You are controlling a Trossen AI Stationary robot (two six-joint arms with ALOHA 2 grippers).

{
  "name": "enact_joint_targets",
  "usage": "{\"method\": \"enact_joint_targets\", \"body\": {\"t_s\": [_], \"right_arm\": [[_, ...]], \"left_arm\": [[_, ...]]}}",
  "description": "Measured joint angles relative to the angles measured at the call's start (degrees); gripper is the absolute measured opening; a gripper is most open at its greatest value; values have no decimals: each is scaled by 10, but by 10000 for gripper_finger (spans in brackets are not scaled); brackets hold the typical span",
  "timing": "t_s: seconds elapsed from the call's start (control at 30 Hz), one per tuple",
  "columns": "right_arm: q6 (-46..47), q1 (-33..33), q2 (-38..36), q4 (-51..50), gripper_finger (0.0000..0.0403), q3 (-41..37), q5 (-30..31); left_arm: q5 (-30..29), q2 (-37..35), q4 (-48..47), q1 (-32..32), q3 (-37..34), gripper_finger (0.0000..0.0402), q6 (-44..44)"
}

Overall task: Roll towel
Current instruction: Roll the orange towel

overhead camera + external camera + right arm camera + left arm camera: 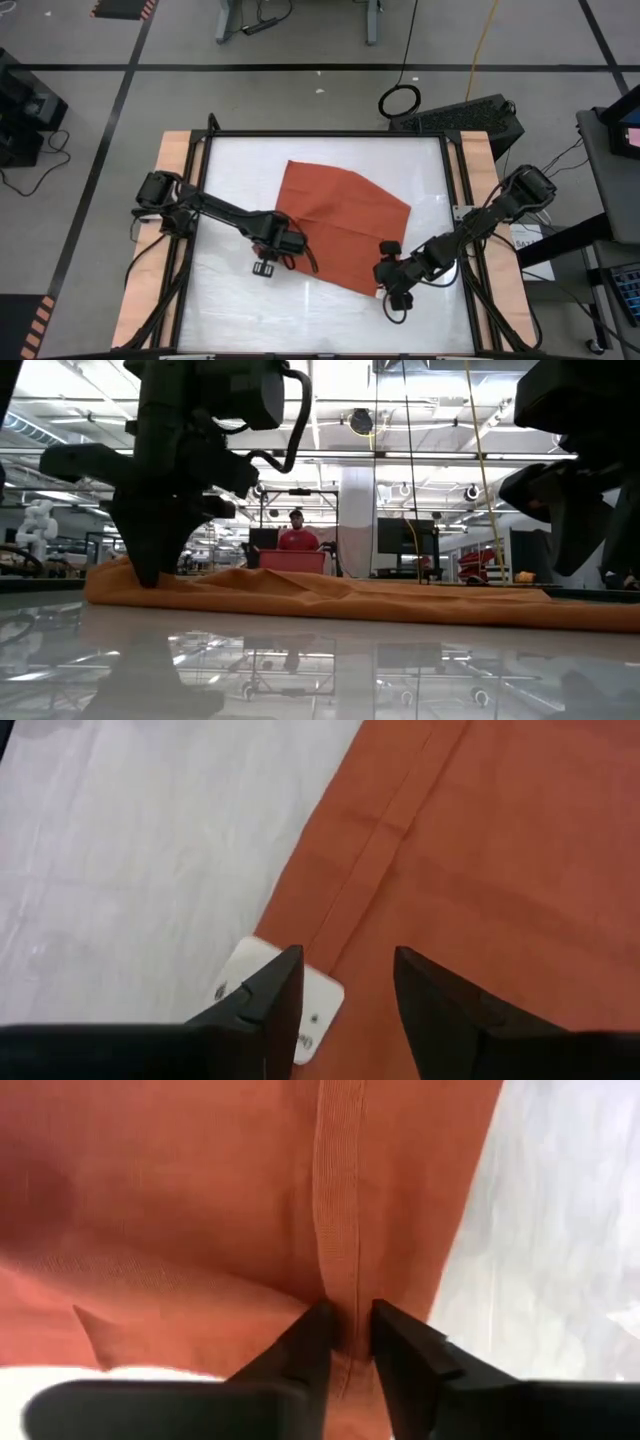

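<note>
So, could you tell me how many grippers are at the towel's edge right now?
2. The left gripper is pinched on the hem of the towel at its left side; the right gripper stands open over the hem at the towel's near right corner.

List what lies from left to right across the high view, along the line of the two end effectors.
Table's left wooden edge → left end effector, pinching the towel's hem → towel → right end effector, open at the towel's other corner → table's right wooden edge.
</note>
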Motion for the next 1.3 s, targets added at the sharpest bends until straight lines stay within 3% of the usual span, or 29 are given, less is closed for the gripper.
{"method": "enact_joint_targets", "body": {"t_s": [0.27,0.53,0.67,0.77,1.07,1.3], "right_arm": [[-2,1,0,-1,148,0,4],[-3,1,0,-5,148,0,7],[-6,1,0,-5,148,0,7],[-5,1,0,-5,148,0,4],[28,2,0,-3,148,0,2],[53,2,0,-38,148,0,18]], "left_arm": [[-40,-21,-25,-38,42,7,-19],[-164,-21,-6,-152,48,8,8],[-277,-21,-7,-211,36,8,5],[-315,-21,-2,-246,32,8,-10],[-284,-4,125,-292,-52,15,-12],[-326,41,165,-324,-77,94,-14]]}}
